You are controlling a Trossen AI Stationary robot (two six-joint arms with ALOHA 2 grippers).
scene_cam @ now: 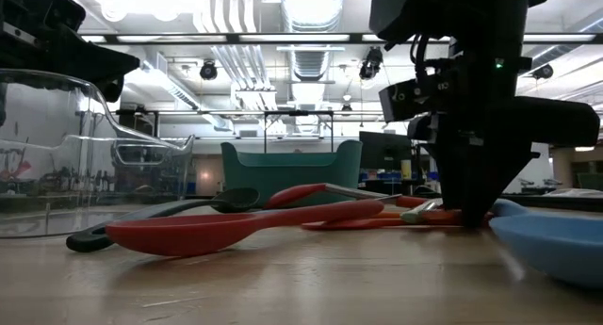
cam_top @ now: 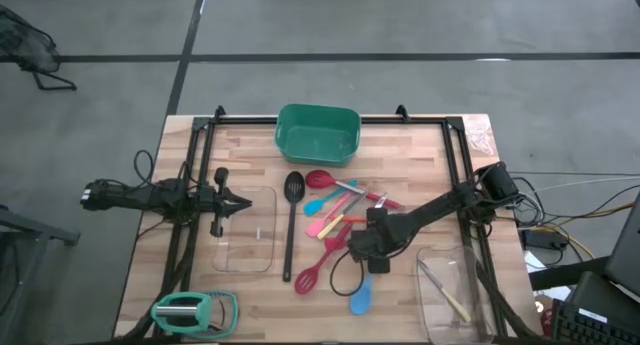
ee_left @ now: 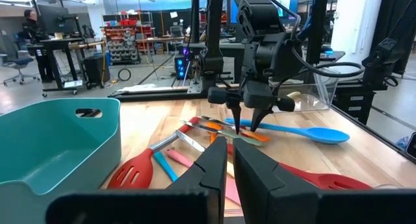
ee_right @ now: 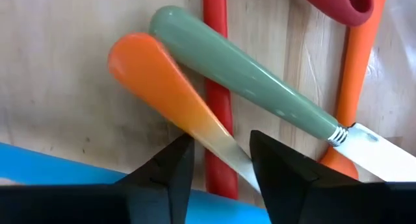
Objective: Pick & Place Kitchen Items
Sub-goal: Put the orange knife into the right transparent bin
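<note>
Several slim utensils lie in a pile at the table's middle: a long black slotted spoon (cam_top: 291, 220), a red slotted spoon (cam_top: 318, 265), a blue spoon (cam_top: 360, 297), and pink, teal and orange pieces (cam_top: 335, 217). My right gripper (cam_top: 360, 253) is open and points down into the pile. Its fingers stand on either side of an orange-handled piece of cutlery (ee_right: 153, 71), which lies across a red handle beside a green-handled knife (ee_right: 247, 74). My left gripper (cam_top: 243, 203) is shut and empty above the left clear glass tray (cam_top: 245, 243). My right gripper comes from above, pointing down, with one finger (ee_right: 166, 169) on each side of the orange-handled piece where handle meets blade (ee_right: 218, 146), across its length. I cannot tell whether the fingers touch it. The piece lies on the table.
A green tub (cam_top: 318, 133) stands at the far middle. A second clear glass tray (cam_top: 450, 290) with a utensil in it stands at the near right. A teal tool (cam_top: 195, 310) lies at the near left. A dark frame (cam_top: 200, 185) runs along the table's sides.
</note>
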